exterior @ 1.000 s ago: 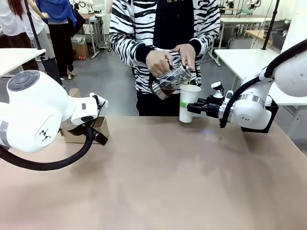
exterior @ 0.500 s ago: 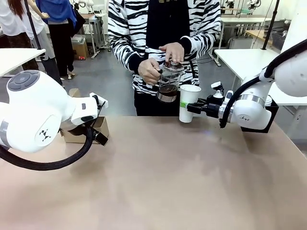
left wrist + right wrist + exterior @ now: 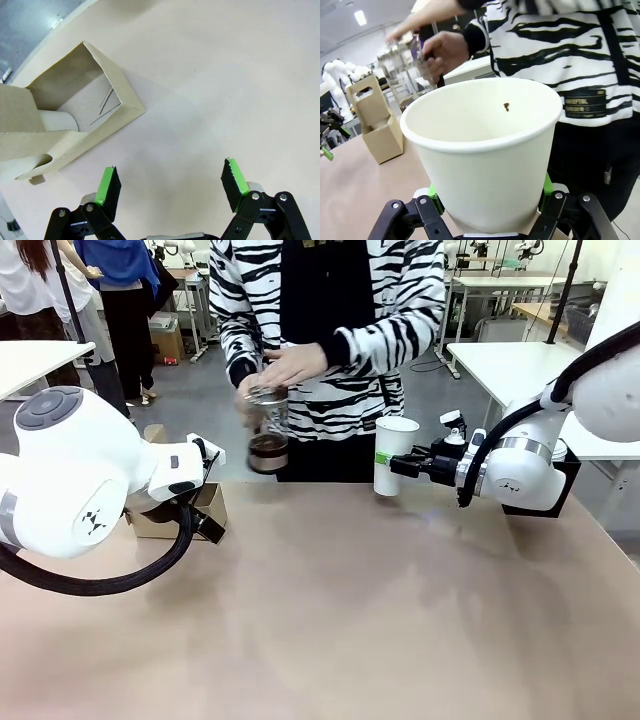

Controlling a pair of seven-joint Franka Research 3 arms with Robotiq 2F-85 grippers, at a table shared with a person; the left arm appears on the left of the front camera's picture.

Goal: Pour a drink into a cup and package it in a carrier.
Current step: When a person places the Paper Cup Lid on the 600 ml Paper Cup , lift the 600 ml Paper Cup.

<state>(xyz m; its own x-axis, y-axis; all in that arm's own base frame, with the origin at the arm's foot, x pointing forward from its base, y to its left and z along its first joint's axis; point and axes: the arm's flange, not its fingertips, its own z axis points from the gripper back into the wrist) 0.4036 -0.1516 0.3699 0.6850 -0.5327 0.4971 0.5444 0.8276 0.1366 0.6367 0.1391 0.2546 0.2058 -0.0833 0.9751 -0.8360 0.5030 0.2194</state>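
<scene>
Cup (image 3: 396, 440) gripped by right gripper (image 3: 398, 466), left gripper (image 3: 171, 172) spread near carrier (image 3: 125, 92), person (image 3: 330, 330) holding pitcher (image 3: 267, 440)

1. The cup (image 3: 485, 150), at the far edge of the tabletop (image 3: 330, 610), is plain white paper, matt and smooth, with a rolled rim.
2. The carrier (image 3: 85, 115), toward the tabletop's left edge, is matt brown cardboard with raw cut edges.
3. The pitcher (image 3: 266, 420) is clear, glossy glass; the drink (image 3: 267, 452) inside shows dark brown and translucent.
4. The tabletop is smooth, pale beige, with a dull sheen.
5. The left gripper (image 3: 171, 172) has matt black fingers (image 3: 116, 192) tipped with bright green, rubbery-looking pads (image 3: 106, 181).
6. The left arm (image 3: 70, 480) wears a glossy white plastic shell; the person's sleeve (image 3: 385, 335) is striped cloth.
</scene>
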